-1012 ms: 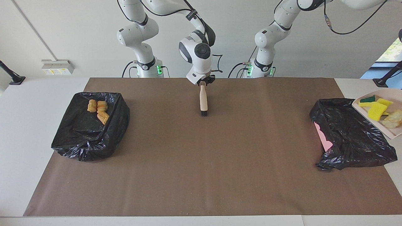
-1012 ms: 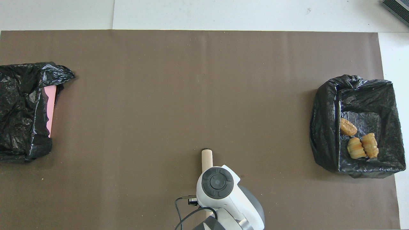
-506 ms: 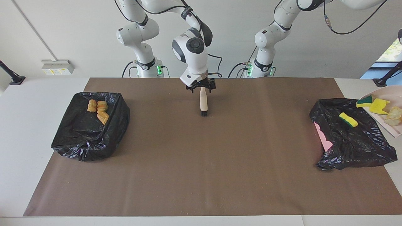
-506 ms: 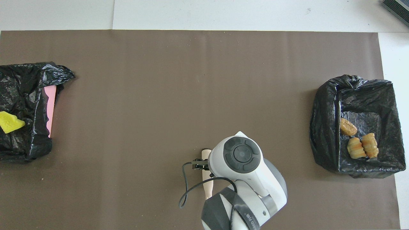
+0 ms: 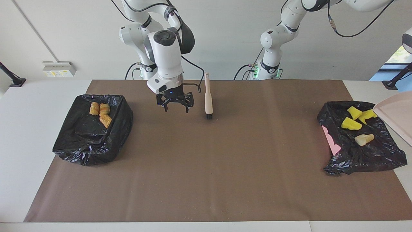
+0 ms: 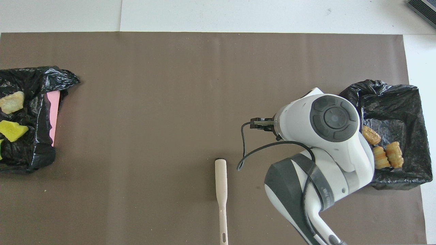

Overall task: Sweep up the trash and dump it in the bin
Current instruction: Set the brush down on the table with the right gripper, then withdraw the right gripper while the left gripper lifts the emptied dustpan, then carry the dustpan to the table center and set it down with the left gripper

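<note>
Yellow sponge wedges [image 5: 351, 123] and a pale beige chunk [image 5: 364, 139] lie in the black-bagged bin [image 5: 360, 158] at the left arm's end; they also show in the overhead view [image 6: 13, 131]. A pale pink dustpan [image 5: 396, 116] hangs tilted over that bin; the hand holding it is out of view. Golden-brown pastry pieces [image 5: 100, 113] lie in the other bagged bin [image 5: 90, 145] at the right arm's end. My right gripper [image 5: 176, 109] is open and empty above the mat, between that bin and the brush [image 5: 208, 96]. The brush lies flat, handle toward the robots.
A brown mat [image 5: 206, 167] covers the table. A pink rim [image 5: 331, 139] shows under the bag at the left arm's end. In the overhead view my right arm's hand [image 6: 333, 119] covers part of the pastry bin [image 6: 391, 98].
My right gripper let go of the brush handle and swung toward the right arm's end. The dustpan tipped further, and the sponge wedges and beige chunk slid off it into the bin.
</note>
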Controlling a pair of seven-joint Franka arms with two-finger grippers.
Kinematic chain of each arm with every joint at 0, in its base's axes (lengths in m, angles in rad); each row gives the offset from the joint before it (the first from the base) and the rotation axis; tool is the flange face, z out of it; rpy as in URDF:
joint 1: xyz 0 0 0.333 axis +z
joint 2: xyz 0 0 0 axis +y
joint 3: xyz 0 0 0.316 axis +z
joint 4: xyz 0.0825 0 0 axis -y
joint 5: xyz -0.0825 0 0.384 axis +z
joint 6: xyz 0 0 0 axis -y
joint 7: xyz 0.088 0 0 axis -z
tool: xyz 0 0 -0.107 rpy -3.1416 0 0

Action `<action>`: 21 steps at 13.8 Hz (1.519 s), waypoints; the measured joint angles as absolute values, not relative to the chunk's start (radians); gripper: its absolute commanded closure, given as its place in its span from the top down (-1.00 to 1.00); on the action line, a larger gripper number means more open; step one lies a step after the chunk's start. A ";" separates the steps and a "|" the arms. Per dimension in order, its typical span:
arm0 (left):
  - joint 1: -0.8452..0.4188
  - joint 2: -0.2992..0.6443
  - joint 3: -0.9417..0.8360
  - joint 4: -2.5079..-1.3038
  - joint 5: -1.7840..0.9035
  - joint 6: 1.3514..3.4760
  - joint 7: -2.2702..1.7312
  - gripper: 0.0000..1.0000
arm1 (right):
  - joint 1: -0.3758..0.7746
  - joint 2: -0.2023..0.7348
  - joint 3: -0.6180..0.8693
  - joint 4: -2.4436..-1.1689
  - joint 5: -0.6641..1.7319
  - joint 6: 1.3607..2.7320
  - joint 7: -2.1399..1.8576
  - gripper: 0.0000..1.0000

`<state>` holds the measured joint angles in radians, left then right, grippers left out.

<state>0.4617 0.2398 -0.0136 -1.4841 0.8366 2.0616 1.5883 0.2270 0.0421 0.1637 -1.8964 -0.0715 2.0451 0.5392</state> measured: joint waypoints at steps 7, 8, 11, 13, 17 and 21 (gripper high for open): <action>0.459 0.206 -0.026 -1.477 0.572 2.038 1.575 -1.00 | 0.106 -0.037 0.162 -1.682 -0.075 1.805 0.472 1.00; 0.451 0.202 -0.027 -1.477 0.513 2.013 1.575 -1.00 | 0.084 -0.052 0.161 -1.679 -0.073 1.788 0.454 1.00; 0.389 0.201 -0.032 -1.478 0.391 1.938 1.511 -1.00 | 0.058 -0.073 0.155 -1.666 -0.067 1.752 0.439 1.00; 0.322 0.197 -0.040 -1.484 0.361 1.882 1.354 -1.00 | 0.058 -0.079 0.121 -1.614 -0.042 1.691 0.426 1.00; 0.169 0.186 -0.048 -1.524 0.240 1.787 0.970 -1.00 | 0.055 -0.087 -0.015 -1.557 0.001 1.570 0.271 1.00; 0.008 0.180 -0.052 -1.634 0.151 1.787 0.501 -1.00 | 0.053 -0.093 -0.137 -1.555 0.001 1.548 0.072 1.00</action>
<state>0.0077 0.1802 -0.0522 -1.6335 0.1507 1.7874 0.5010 0.0526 -0.0926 -0.1368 -1.5553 0.0013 1.5480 0.0723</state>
